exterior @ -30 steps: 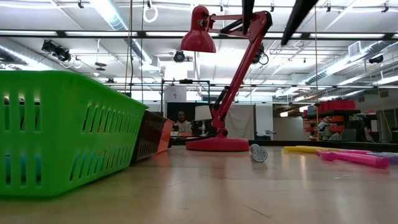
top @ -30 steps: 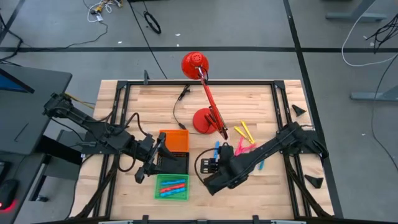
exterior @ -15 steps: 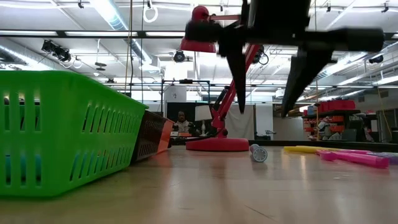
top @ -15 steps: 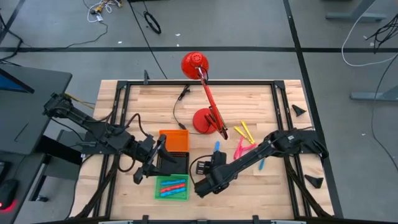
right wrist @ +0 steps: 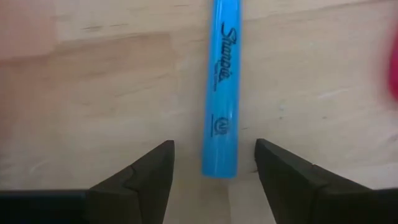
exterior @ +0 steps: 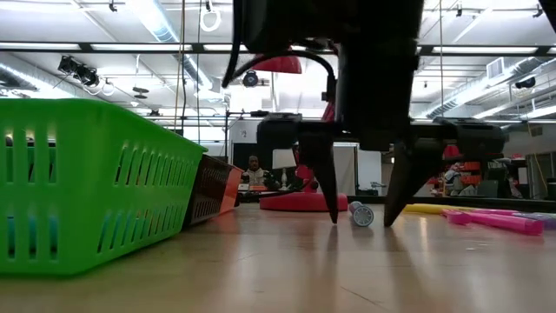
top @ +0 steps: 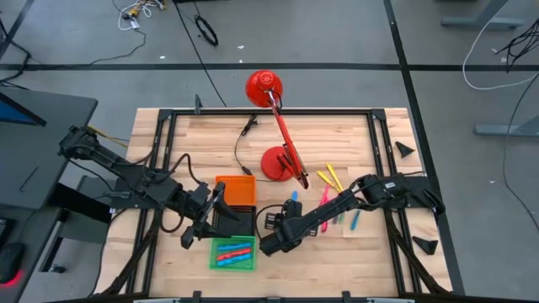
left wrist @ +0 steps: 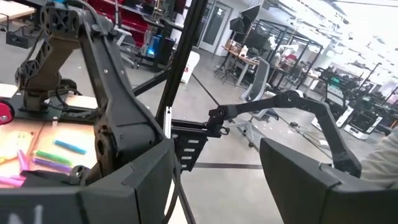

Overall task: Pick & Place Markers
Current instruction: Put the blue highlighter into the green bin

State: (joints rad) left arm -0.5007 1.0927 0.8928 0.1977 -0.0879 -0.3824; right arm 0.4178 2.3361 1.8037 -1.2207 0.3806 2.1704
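Right gripper (exterior: 359, 217) now down at table level, straddling the blue marker (right wrist: 221, 87) — a second ago it was up out of the low view.

Over the last second the right arm descends almost straight down; fingers (right wrist: 134, 177) are spread wide either side of the marker's near end, nothing gripped yet, marker flat on the wood just right of the black tray (top: 237, 220). Looks lined up to close and lift. Remaining markers (top: 330, 195) lie loose at right, near the red lamp (top: 276, 126); some already in the green tray (top: 215, 263). Left gripper (top: 210, 212) parked over the trays, open, empty, unchanged.
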